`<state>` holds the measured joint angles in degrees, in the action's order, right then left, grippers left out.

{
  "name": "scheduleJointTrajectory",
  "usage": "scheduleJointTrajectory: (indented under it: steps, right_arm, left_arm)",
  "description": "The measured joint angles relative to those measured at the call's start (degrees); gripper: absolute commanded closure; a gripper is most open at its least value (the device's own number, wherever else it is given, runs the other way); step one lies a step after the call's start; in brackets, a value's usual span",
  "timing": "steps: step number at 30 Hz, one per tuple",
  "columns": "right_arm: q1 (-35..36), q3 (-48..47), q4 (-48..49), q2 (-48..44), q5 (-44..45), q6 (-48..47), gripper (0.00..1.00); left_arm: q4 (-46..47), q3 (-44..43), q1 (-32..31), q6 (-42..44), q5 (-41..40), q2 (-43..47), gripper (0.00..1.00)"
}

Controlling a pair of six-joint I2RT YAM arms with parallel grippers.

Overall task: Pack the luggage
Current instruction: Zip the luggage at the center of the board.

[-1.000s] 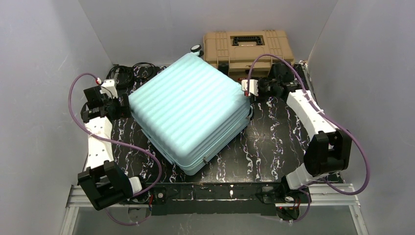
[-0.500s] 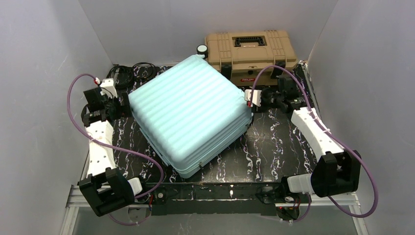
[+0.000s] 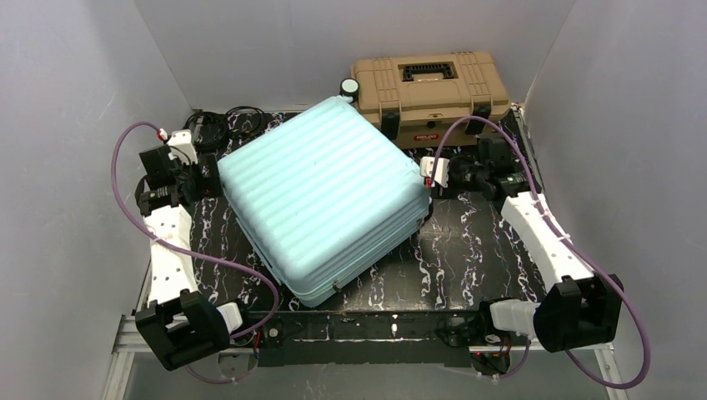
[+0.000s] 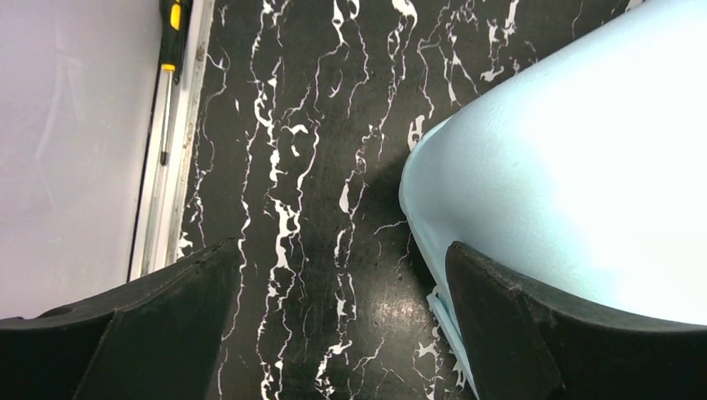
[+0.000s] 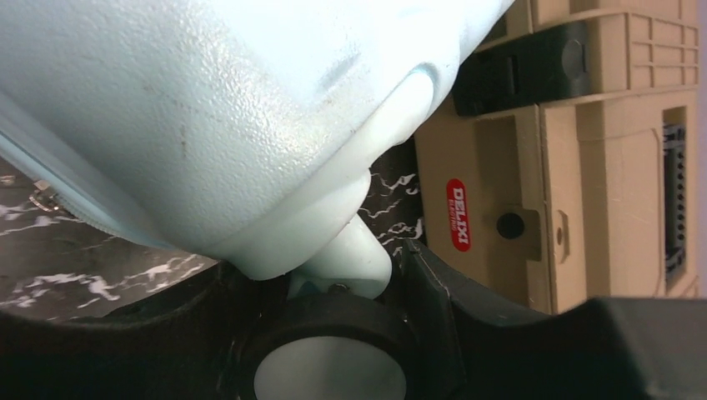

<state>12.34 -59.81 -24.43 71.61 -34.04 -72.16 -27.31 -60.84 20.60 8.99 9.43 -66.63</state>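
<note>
Pale mint-blue ribbing on the luggage (image 3: 321,196), tan with black latches (image 5: 517,71) on the toolbox (image 3: 442,100) at one o'clock, black with white marble veins across the table (image 3: 467,250).

Both arms are made of white moulded links joined by blocky black housings. The left arm (image 3: 171,250) has a long white forearm, a black elbow block (image 3: 179,327) and a rounded white cap (image 3: 228,317) beside it. The right arm (image 3: 546,237) has the same parts: black block (image 3: 581,312) and white cap (image 3: 510,315). A purple cable (image 3: 117,177) runs along the left arm to a small white plug (image 3: 178,143) with a red mark. The right cable (image 3: 473,119) ends in a like plug (image 3: 435,171). The left hand (image 4: 340,267) has broad matte black fingers (image 4: 142,333) with grainy edges. The right hand (image 5: 321,283) is also black.
</note>
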Motion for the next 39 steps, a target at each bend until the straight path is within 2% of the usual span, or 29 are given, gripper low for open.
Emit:
scheduleJointTrajectory:
  steps: [7,15,18,22,27,32,39]
  right_arm:
    - [0.87,0.17,-8.92,-4.59,-1.42,-0.04,0.99]
    - [2.84,6.29,-5.33,-9.66,-1.84,2.69,0.99]
    - [5.66,7.32,-2.40,-9.86,1.25,6.60,0.99]
    - [12.24,8.70,1.92,-10.03,10.64,12.09,0.99]
    - [17.20,9.77,5.03,-10.40,16.33,17.81,0.99]
    - [18.25,9.79,6.62,-9.70,18.93,21.00,0.99]
    - [18.56,9.68,9.97,-7.41,20.00,21.24,0.99]
  left_arm:
    - [-1.20,-4.87,-0.31,-0.35,-0.46,1.46,0.05]
    - [-1.79,-9.25,-0.59,-2.40,1.18,3.45,0.05]
    - [-2.49,-9.66,-0.74,-3.13,3.48,3.15,0.06]
    - [-4.09,-9.66,-2.14,-3.15,4.55,2.64,0.06]
    - [-5.92,-8.37,-3.08,-1.99,-0.87,2.29,0.14]
    - [-3.50,-5.77,-2.01,-1.60,-8.13,2.75,0.29]
    - [-6.16,-2.27,0.22,-1.33,-14.80,1.07,0.35]
